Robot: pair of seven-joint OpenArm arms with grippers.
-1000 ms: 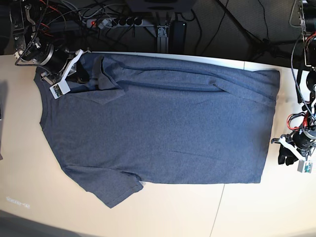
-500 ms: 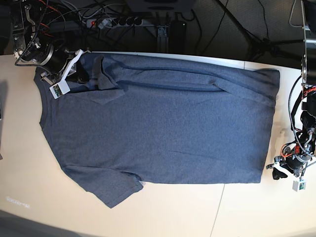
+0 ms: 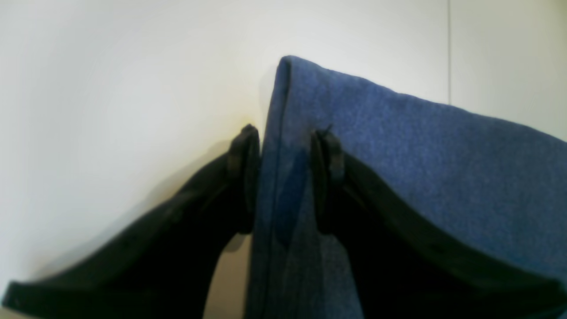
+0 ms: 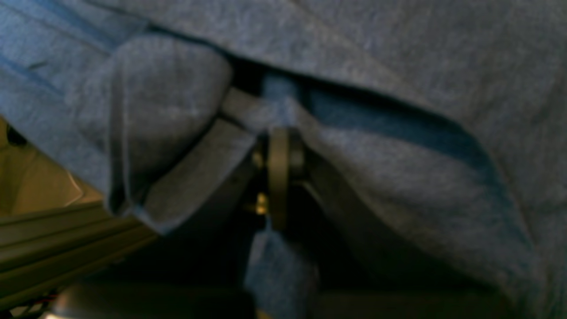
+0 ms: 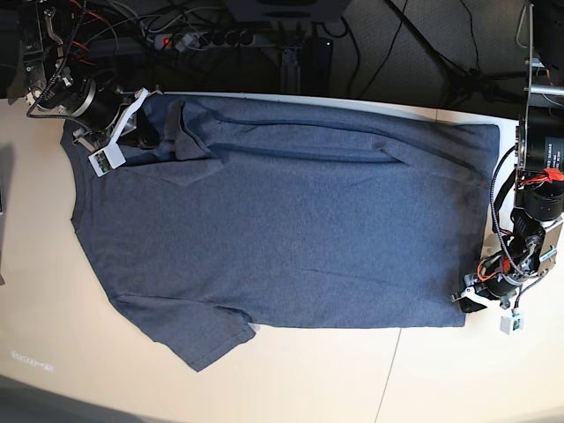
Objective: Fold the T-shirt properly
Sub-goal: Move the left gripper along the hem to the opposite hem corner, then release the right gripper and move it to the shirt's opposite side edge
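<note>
Your T-shirt point(image 5: 291, 220) lies flat on the table point(image 5: 53, 264), long axis across it, hem at camera right. Right gripper point(image 4: 278, 133) is pinched on bunched fabric; left gripper point(image 3: 283, 146) straddles the hem corner, fingers apart. Power strip point(image 5: 207, 39) sits behind.

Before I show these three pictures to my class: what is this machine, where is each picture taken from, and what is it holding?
It is a robot with two arms. One picture looks down from overhead: a blue-grey T-shirt lies spread flat on a pale table. The other two come from cameras on the wrists, looking along the fingers. The right gripper is shut on a bunch of cloth at the shirt's sleeve end. The left gripper is open, one finger on each side of the hem corner, not yet pinching it.
</note>
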